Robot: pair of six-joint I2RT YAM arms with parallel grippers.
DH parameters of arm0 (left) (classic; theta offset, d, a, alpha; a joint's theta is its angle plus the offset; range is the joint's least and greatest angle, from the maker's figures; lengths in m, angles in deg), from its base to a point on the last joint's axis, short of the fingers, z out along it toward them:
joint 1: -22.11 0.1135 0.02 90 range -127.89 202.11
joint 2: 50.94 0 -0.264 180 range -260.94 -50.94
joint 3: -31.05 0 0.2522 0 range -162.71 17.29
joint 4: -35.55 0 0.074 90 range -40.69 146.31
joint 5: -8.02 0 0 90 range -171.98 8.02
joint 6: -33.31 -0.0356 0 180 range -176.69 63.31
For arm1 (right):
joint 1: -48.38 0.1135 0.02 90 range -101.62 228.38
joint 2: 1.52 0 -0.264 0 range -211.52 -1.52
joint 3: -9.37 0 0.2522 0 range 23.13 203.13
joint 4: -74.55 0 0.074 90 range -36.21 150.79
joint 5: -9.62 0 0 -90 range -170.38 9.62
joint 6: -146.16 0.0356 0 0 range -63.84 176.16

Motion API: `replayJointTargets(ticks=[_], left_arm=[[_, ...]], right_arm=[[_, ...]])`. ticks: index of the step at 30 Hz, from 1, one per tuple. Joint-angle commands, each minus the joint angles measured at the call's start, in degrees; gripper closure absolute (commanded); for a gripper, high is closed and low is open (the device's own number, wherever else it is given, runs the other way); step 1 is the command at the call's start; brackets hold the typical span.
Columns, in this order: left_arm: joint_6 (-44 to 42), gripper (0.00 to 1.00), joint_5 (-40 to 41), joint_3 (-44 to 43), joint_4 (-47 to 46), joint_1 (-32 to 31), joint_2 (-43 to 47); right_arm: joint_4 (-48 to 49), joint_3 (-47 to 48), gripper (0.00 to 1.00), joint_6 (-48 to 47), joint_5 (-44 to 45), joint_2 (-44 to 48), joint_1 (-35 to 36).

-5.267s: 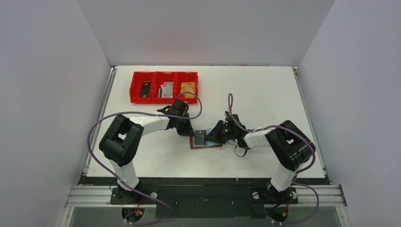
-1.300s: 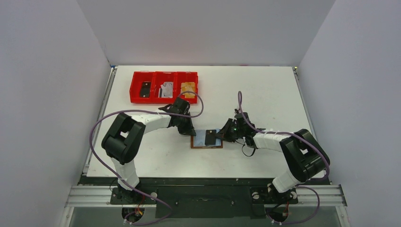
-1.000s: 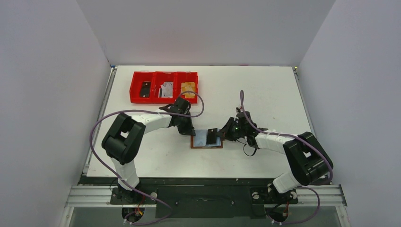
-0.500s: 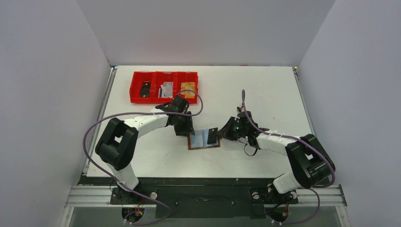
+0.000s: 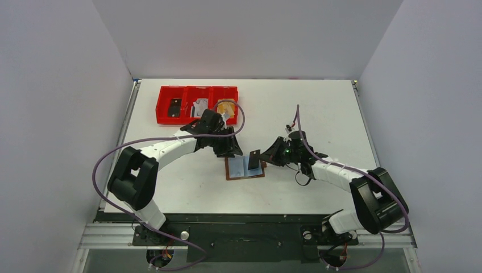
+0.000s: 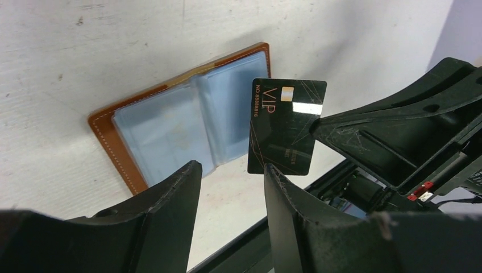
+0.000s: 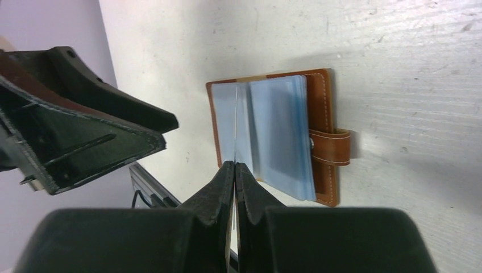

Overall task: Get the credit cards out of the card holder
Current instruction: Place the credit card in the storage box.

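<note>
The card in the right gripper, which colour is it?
Black card with gold lettering; left wrist view.

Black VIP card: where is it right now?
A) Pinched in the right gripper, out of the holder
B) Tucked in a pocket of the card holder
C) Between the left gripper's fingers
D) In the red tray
A: the right gripper is shut on the edge of the black VIP card, which hangs clear of the open card holder, while the left gripper stands open and holds nothing.
</note>
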Motion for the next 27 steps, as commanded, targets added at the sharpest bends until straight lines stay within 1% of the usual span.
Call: replayJointTargets(ticks=[1,7,13,20,24,27], left_arm=[[1.2,0.57,-7.5,1.6,-7.6,1.1,2.0],[3.4,0.57,-12.7,3.3,-12.5,2.2,2.5],[7.7,0.57,-19.3,5.9,-22.1,3.2,3.5],[12.2,0.57,-23.5,7.7,-29.8,3.6,3.5],[13.6,0.57,-24.6,7.9,-31.4,3.7,3.3],[14.7,0.59,-25.0,8.3,-32.5,3.7,3.3]], right_arm=[[1.9,2.7,1.00,2.2,-2.2,3.7,-0.7],[4.0,3.1,1.00,5.2,-5.0,6.2,-1.7],[7.6,2.9,1.00,8.7,-7.4,6.8,-2.1],[12.8,2.5,1.00,12.6,-9.8,5.8,-2.1],[13.9,2.3,1.00,13.3,-10.2,5.9,-2.1],[13.8,2.2,1.00,13.1,-10.3,6.0,-2.1]])
